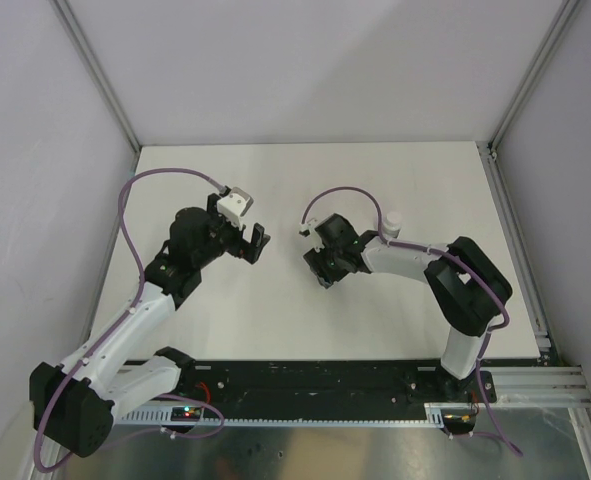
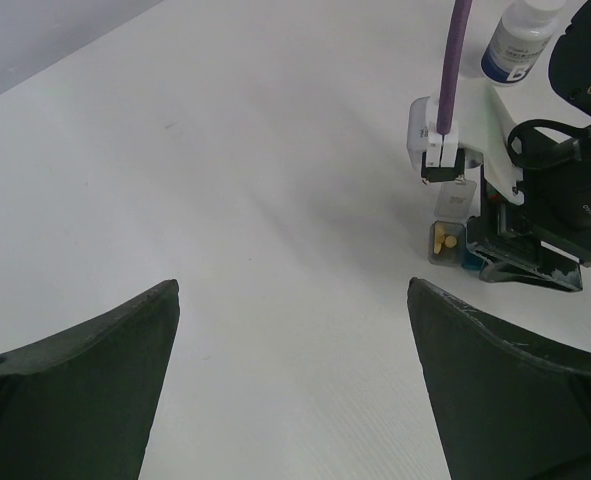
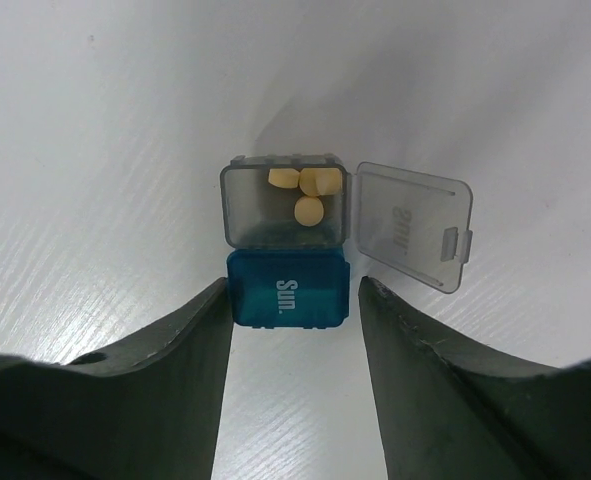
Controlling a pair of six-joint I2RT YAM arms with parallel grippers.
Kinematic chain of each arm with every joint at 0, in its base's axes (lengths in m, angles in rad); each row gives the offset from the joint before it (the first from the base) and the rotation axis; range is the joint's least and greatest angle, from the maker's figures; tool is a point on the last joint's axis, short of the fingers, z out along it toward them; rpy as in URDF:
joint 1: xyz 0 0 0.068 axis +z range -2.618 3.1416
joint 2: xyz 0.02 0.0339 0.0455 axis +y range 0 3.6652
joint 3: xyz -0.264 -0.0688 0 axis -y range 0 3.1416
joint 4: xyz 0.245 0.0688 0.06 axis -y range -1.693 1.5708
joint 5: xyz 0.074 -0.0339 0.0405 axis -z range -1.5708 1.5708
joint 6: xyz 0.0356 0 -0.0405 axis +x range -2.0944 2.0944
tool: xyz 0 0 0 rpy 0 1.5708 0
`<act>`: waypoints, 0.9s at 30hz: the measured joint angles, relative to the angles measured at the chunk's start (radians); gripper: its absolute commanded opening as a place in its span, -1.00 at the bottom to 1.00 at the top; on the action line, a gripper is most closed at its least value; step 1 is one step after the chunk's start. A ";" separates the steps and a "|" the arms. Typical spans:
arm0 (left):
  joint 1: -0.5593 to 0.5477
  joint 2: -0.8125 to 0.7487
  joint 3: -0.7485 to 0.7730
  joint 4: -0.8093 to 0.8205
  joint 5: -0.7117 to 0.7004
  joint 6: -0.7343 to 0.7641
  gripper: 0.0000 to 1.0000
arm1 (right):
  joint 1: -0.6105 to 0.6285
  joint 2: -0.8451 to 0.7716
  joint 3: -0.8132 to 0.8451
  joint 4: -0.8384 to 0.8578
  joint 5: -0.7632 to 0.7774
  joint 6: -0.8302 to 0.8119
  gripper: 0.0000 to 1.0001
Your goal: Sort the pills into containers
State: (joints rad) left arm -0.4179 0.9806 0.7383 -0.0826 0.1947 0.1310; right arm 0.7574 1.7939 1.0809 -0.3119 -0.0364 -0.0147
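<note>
So the containers [image 3: 287, 250] sat on the desk [image 3: 95, 150] right between the fingers of the right end effector [image 3: 293, 288]. The teal compartment [image 3: 287, 300] was nearest its wrist and the grey compartment [image 3: 243, 215] beyond, lid [image 3: 410, 225] flipped open, 4 yellow pills [image 3: 310, 210] inside. The fingers hugged the teal sides, but I couldn't tell if they'd actually clamped. Looked like light, stiff, slick plastic, so I'd pinch the teal walls squarely or it'd skid or tip. The left end effector [image 2: 293, 288], off to the right end effector's left, hung wide open and empty.
</note>
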 measured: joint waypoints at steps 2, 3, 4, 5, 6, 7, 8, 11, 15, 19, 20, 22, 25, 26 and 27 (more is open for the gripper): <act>0.000 0.000 0.000 0.000 0.000 0.000 0.97 | 0.000 0.001 0.000 0.002 -0.002 0.000 0.12; 0.000 0.000 0.000 0.000 0.000 0.000 0.97 | 0.000 0.002 0.000 0.003 -0.003 0.000 0.11; 0.000 0.000 0.000 0.000 0.000 0.000 0.97 | 0.000 0.003 0.000 0.005 -0.003 0.000 0.09; 0.000 0.000 0.000 0.000 0.000 0.000 0.97 | 0.000 0.003 0.000 0.005 -0.003 0.000 0.08; 0.000 0.000 0.000 0.000 0.000 0.000 0.97 | 0.000 0.003 0.000 0.006 -0.002 -0.001 0.06; 0.000 0.000 0.000 0.000 0.000 0.000 0.97 | 0.000 0.004 0.000 0.006 -0.002 -0.001 0.05; 0.000 0.000 0.000 0.000 0.000 0.000 0.97 | 0.000 0.005 0.000 0.008 -0.002 -0.002 0.03; 0.001 0.000 0.000 0.000 0.000 0.000 0.97 | -0.003 0.006 0.000 0.010 -0.002 -0.004 -0.05; 0.001 0.000 0.000 0.000 0.000 0.000 0.97 | -0.005 0.007 0.000 0.012 -0.003 -0.007 -0.25; 0.001 0.000 0.000 0.000 0.000 0.000 0.97 | -0.007 0.007 0.000 0.012 -0.008 -0.010 -0.45; 0.001 0.000 0.000 0.000 0.000 0.000 0.97 | -0.010 0.007 0.000 0.012 -0.011 -0.011 -0.51; 0.002 0.000 0.000 0.000 0.002 -0.002 0.97 | -0.016 0.005 0.000 0.011 -0.019 -0.014 -0.58; 0.007 0.000 -0.004 0.003 0.012 -0.005 0.97 | -0.027 -0.005 0.000 0.007 -0.040 -0.022 -0.66; 0.010 0.000 -0.004 0.003 0.018 -0.010 0.97 | -0.031 -0.013 0.000 0.004 -0.048 -0.025 -0.68; 0.011 0.000 -0.004 0.005 0.020 -0.013 0.97 | -0.035 -0.020 0.000 0.002 -0.056 -0.028 -0.69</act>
State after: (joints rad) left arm -0.4065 0.9806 0.7345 -0.0780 0.2146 0.1181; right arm 0.7219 1.7737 1.0805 -0.3103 -0.0921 -0.0429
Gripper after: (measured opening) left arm 0.985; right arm 0.486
